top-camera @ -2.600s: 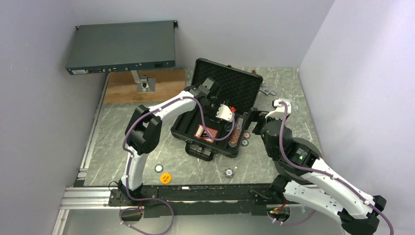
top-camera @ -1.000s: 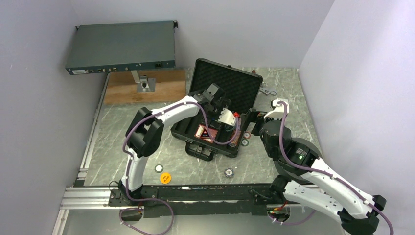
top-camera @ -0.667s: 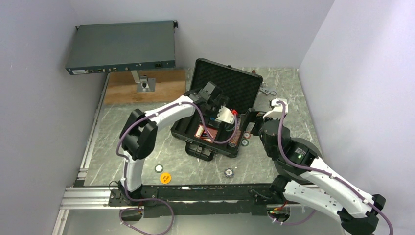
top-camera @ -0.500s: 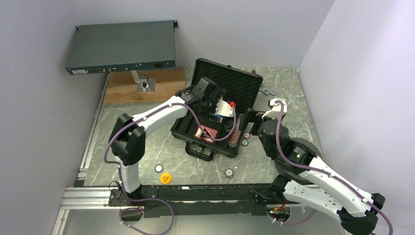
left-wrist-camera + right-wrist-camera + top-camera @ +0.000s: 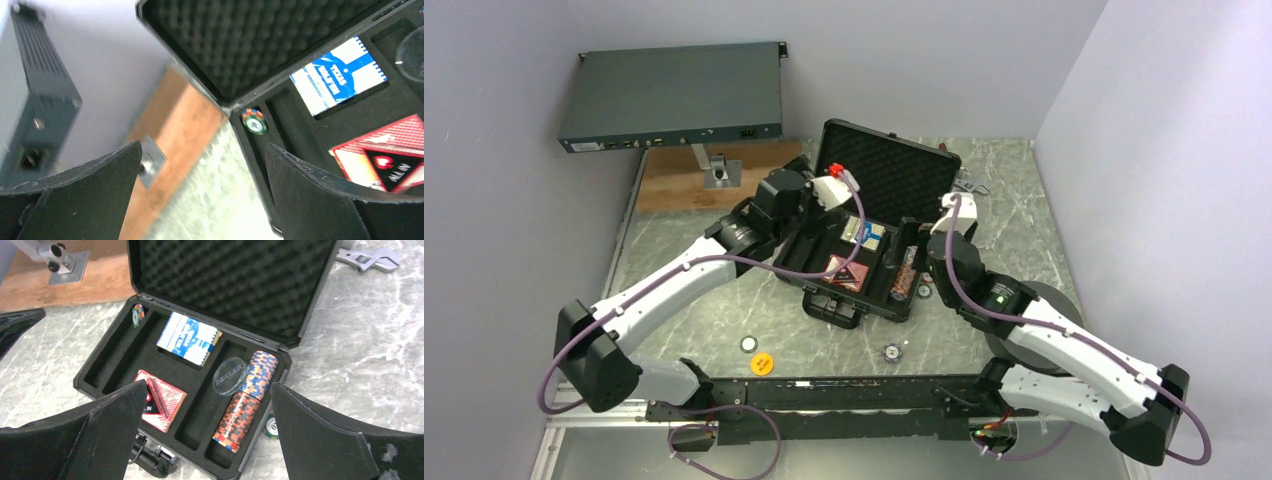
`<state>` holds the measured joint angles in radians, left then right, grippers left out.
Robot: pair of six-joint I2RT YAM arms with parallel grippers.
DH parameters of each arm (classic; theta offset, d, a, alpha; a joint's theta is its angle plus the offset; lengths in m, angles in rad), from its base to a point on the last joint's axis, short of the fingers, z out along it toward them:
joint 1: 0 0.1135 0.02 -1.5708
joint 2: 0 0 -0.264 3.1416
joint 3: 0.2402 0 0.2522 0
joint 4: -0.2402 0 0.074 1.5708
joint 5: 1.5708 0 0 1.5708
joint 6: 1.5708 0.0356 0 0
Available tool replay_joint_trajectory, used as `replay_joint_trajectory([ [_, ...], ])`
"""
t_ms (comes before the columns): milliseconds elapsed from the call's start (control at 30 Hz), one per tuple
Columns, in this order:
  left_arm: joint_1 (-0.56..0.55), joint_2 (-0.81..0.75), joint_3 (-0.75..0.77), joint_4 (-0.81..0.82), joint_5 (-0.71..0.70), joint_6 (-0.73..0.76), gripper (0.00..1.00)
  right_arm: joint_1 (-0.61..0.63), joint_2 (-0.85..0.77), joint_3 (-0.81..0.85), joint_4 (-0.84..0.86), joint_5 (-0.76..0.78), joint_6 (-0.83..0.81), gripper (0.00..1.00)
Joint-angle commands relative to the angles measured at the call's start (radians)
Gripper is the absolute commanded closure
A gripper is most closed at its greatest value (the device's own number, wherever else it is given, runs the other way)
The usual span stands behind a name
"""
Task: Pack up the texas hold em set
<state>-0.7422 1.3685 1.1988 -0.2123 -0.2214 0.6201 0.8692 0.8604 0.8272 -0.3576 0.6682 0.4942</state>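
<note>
Both arms have swung since the earlier top view: the left gripper [image 5: 816, 205] has lifted out of the case [image 5: 789, 270] to hang by its rear left corner, and the right gripper [image 5: 919, 235] has come down over its right side. From above, loose chips [image 5: 891, 352] and the orange disc [image 5: 762, 363] lie on the table [image 5: 1024, 200] well behind both grippers, toward the arm bases. At the left wrist, the fingers [image 5: 90, 185] are spread wide with nothing between them; ahead and to the right sit the blue deck [image 5: 340, 75] and red deck [image 5: 385, 155], with a single chip [image 5: 253, 120] in a slot. At the right wrist, the fingers [image 5: 320, 430] are likewise spread and empty above the chip stack [image 5: 245, 407] and the clear dealer button [image 5: 230, 372]. The chips look light, rigid and slick, probably best pinched across the rim; the stiff lid [image 5: 235, 280] likely takes a push on its top edge.
</note>
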Motion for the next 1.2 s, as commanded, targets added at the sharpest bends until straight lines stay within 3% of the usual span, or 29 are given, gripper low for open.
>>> replay_joint_trajectory([
  [0, 0.011, -0.048, 0.006, -0.176, -0.107, -0.399, 0.0, -0.002, 0.087, 0.076, 0.096, -0.055, -0.012, 0.03],
  [200, 0.125, -0.098, 0.006, -0.387, -0.106, -0.608, 0.0, -0.01, 0.285, 0.189, 0.1, -0.081, -0.032, 0.04],
  [367, 0.363, -0.203, -0.095, -0.308, 0.124, -0.814, 0.0, -0.065, 0.452, 0.29, 0.096, -0.161, -0.041, 0.07],
  [433, 0.435, -0.223, -0.172, -0.232, 0.271, -0.837, 0.0, -0.106, 0.519, 0.342, 0.078, -0.218, -0.031, 0.1],
  [467, 0.479, -0.211, -0.157, -0.269, 0.313, -0.849, 0.0, -0.122, 0.55, 0.364, 0.072, -0.249, -0.025, 0.11],
  [600, 0.489, -0.165, -0.048, -0.411, 0.151, -0.856, 0.11, -0.192, 0.674, 0.438, 0.063, -0.363, 0.007, 0.21],
  [733, 0.489, -0.181, -0.035, -0.45, 0.094, -0.845, 0.24, -0.251, 0.787, 0.508, 0.053, -0.433, 0.041, 0.42],
  [900, 0.485, -0.228, -0.066, -0.413, 0.196, -0.802, 0.23, -0.3, 0.878, 0.545, 0.071, -0.482, 0.044, 0.49],
  [1167, 0.478, -0.259, -0.075, -0.404, 0.187, -0.787, 0.27, -0.332, 0.97, 0.564, 0.089, -0.468, 0.044, 0.54],
])
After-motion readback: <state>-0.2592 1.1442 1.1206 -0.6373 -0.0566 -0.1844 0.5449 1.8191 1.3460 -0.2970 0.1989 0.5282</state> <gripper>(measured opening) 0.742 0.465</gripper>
